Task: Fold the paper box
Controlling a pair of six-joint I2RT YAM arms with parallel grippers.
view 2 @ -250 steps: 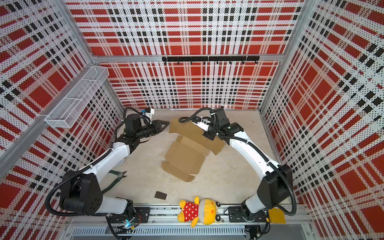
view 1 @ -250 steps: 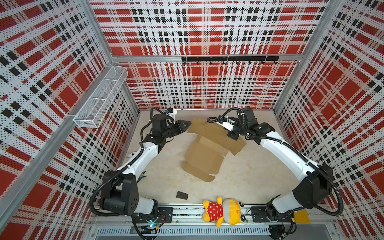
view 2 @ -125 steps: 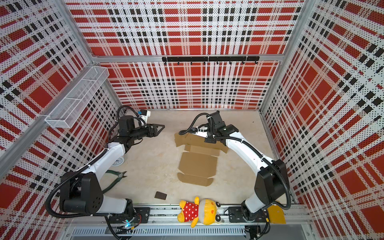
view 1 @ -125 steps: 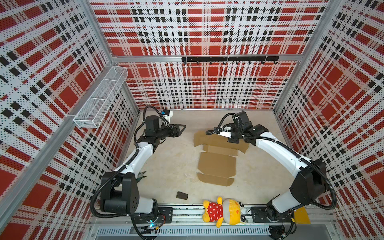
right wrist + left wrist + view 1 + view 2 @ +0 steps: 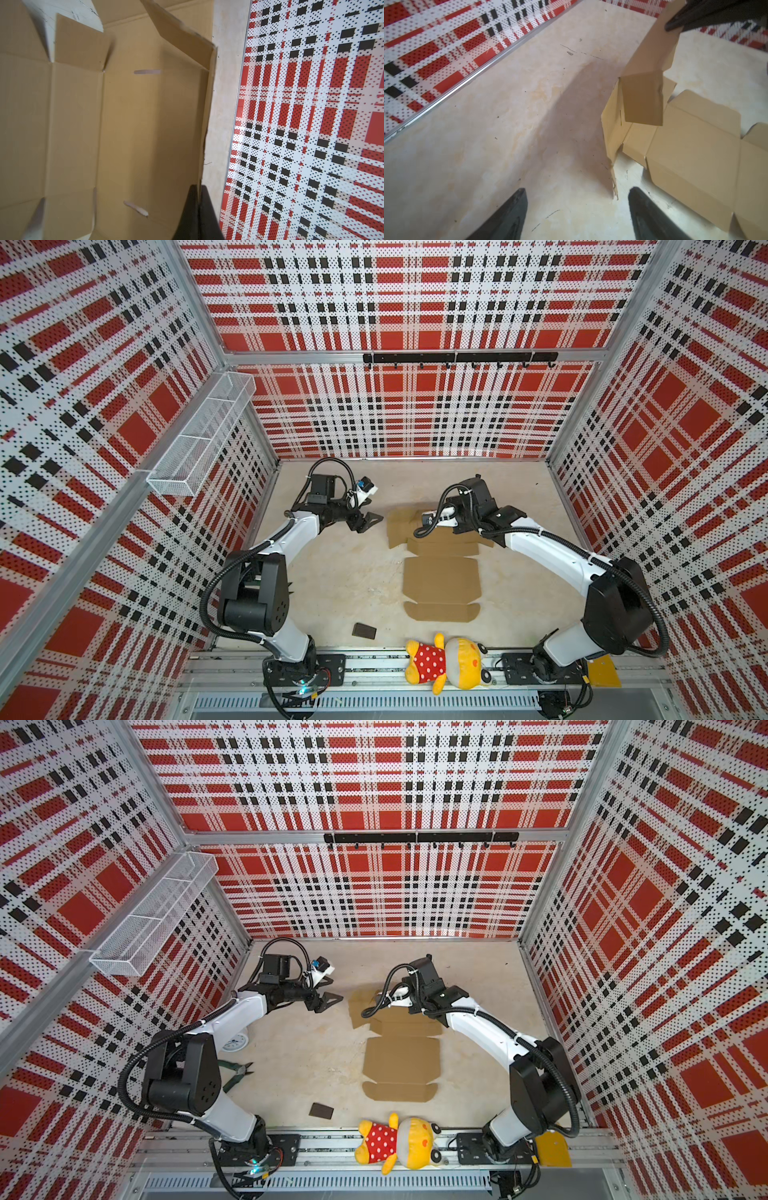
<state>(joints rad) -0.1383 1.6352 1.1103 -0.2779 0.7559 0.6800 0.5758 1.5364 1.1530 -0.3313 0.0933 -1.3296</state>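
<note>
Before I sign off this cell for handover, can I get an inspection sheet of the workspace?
Surface: table, beige, scuffed.
Job's things: box, unfolded blank, far flap raised.
Clutter: plush toy, dark block, pliers, clock.
Grippers: left gripper open, empty; right gripper shut on box flap.
Cables: black cables loop along both arms.
Surroundings: plaid walls, wire basket, hook rail.

A plush toy (image 5: 446, 662) in a red dotted shirt lies on the metal rail (image 5: 374, 668) at the table's (image 5: 353, 572) near edge. Just left of the toy lies a small dark block (image 5: 364, 630). Farther left are green-handled pliers (image 5: 237, 1073) and a white clock (image 5: 235, 1043). Right of the toy sits a yellow card (image 5: 602, 672). Far behind it, a wire basket (image 5: 203, 443) and a black hook rail (image 5: 459, 357) hang on the plaid walls.
</note>
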